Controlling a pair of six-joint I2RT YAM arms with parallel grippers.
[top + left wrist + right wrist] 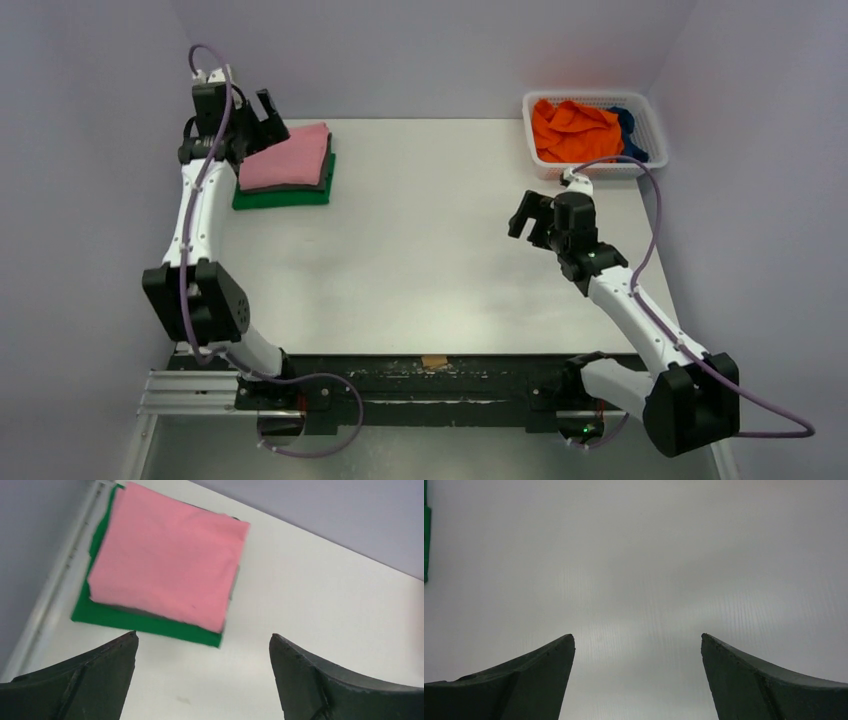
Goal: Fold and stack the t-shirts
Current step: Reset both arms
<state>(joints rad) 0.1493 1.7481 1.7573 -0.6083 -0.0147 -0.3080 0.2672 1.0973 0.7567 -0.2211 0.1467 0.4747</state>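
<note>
A folded pink t-shirt [288,156] lies on top of a stack at the table's far left, over a thin grey layer [322,181] and a folded green t-shirt [283,197]. The left wrist view shows the pink shirt [167,560] over the green one [145,622]. My left gripper [258,112] is open and empty, raised just behind and left of the stack. My right gripper [530,215] is open and empty above bare table at the right; its fingertips [559,652] frame only tabletop. An orange t-shirt [572,129] and a dark blue one [628,125] lie crumpled in the basket.
A white plastic mesh basket [650,118] stands at the far right corner. Grey walls close the table at the back and both sides. The arm bases and a black rail [420,385] run along the near edge.
</note>
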